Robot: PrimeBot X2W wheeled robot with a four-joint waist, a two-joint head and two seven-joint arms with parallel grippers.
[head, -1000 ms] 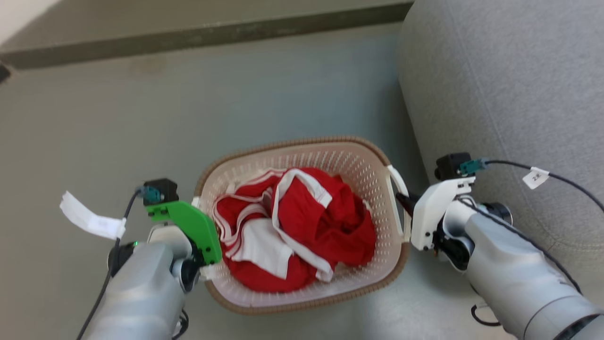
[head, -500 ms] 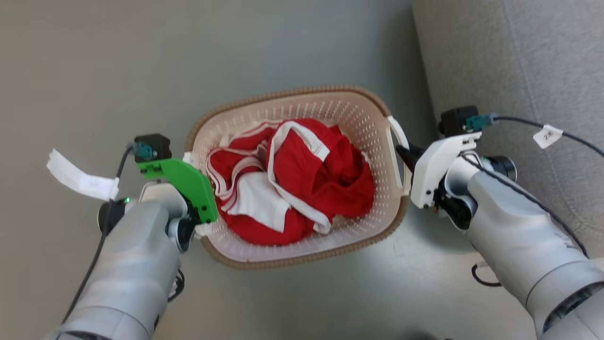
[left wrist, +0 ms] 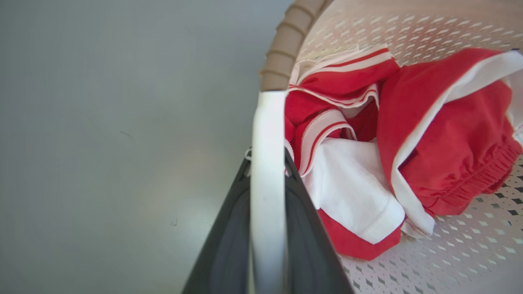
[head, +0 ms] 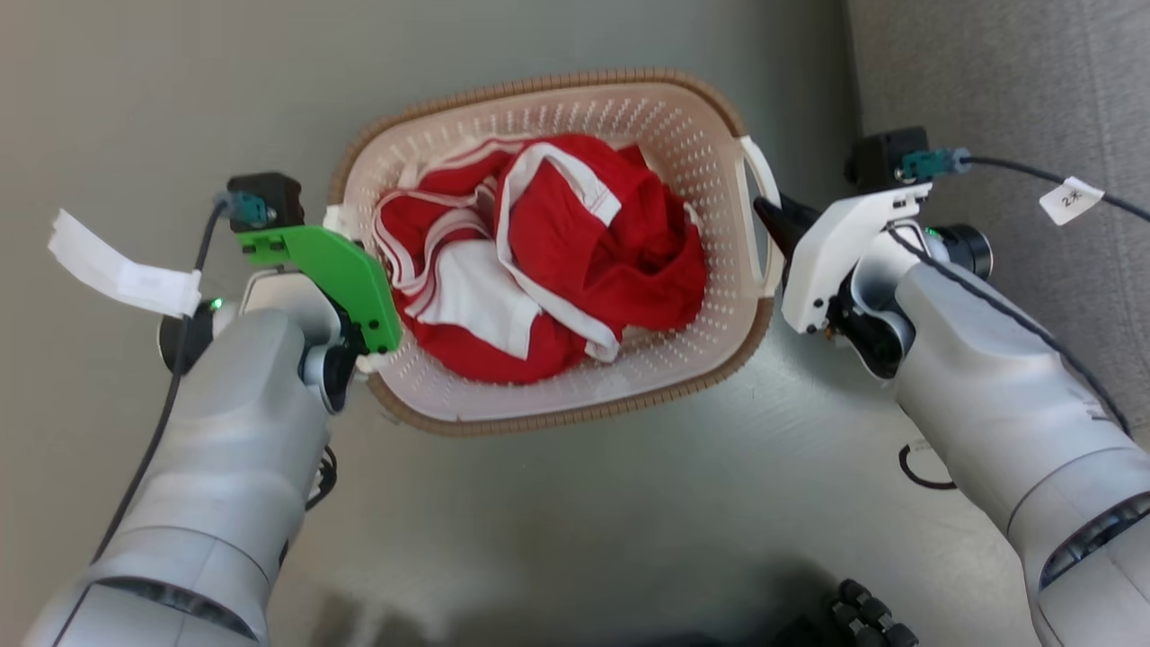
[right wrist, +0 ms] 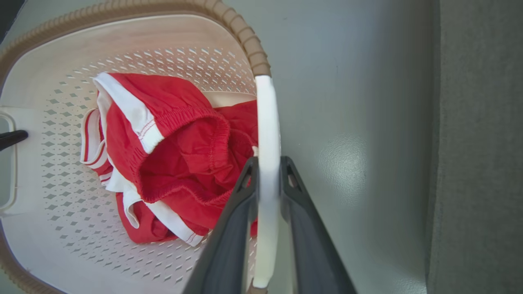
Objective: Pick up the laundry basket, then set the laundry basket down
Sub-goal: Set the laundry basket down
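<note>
A smooth grey floor (head: 575, 539) spreads under the work, with a grey upholstered seat (head: 1033, 81) close on the robot's right. The laundry basket (head: 539, 88) lies between the 2 arms in the upper middle of the head view, holding red and white clothes (head: 584, 234). The left gripper (left wrist: 267, 161) is closed on the basket's left white handle (left wrist: 267, 118), with 1 dark finger on each side of the strip. The right gripper (right wrist: 268, 163) pinches the right white handle (right wrist: 267, 118) the same way. Whether the base is off the floor I cannot tell.

The step in hand looks like carrying or lowering the basket with both grips. To do it well, both wrists should move together at 1 pace, so the rim is level and neither thin handle twists out of its pinch. The right arm works near the seat, so the path should run clear of it. Release should wait until the base rests flat; opening 1 side first would likely tip the load.
</note>
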